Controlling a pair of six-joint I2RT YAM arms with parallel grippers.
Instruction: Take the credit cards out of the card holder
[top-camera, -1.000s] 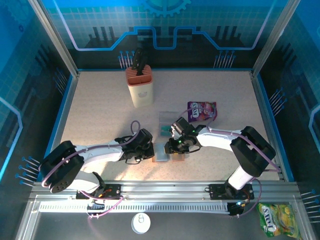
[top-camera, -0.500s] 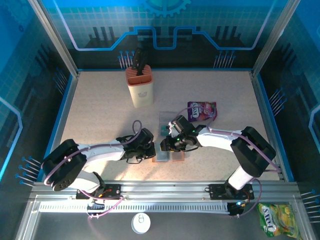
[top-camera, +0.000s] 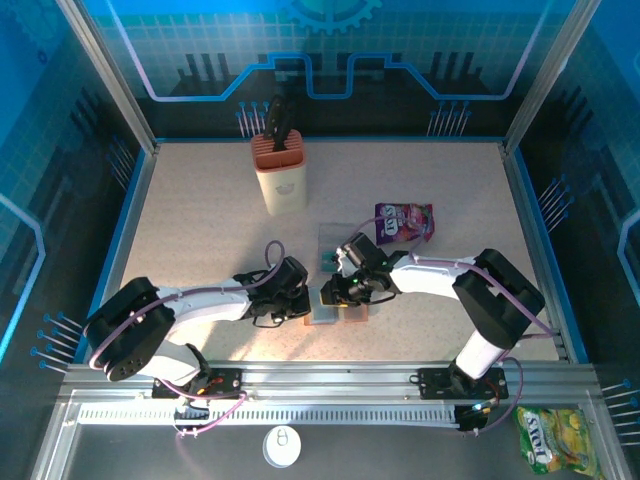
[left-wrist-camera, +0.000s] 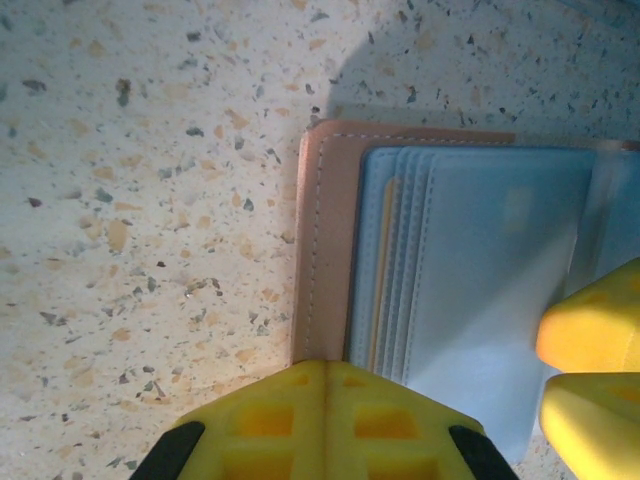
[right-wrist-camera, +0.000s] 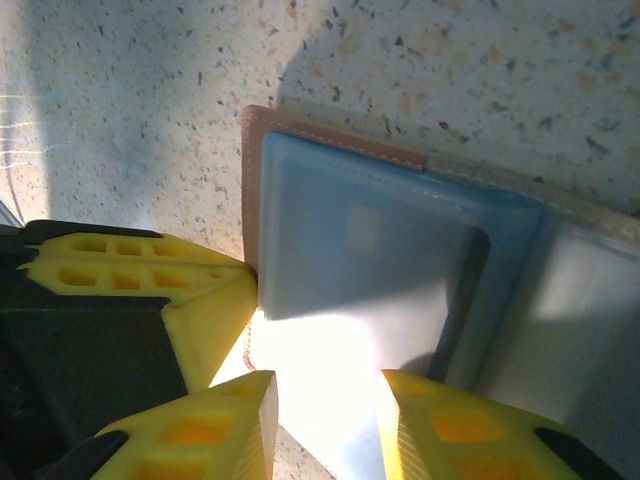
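since about a second ago the right hand has slid left across the card holder, and now it sits right over the pocket side, just beside the left hand. its fingers are apart, straddling the near edge of the grey-blue pocket, with nothing pinched between them. the left hand hasn't really budged: fingers pressed shut together, tip planted at the holder's brown border, which looks like it's pinning the thing to the worktop. the holder lies open and flat between the two arms, toward the front middle. the credit cards are all tucked in their slots, just thin edges showing, one tan-orange. so nothing's out yet, but the right hand looks lined up to go for a card edge while the left stops the holder sliding
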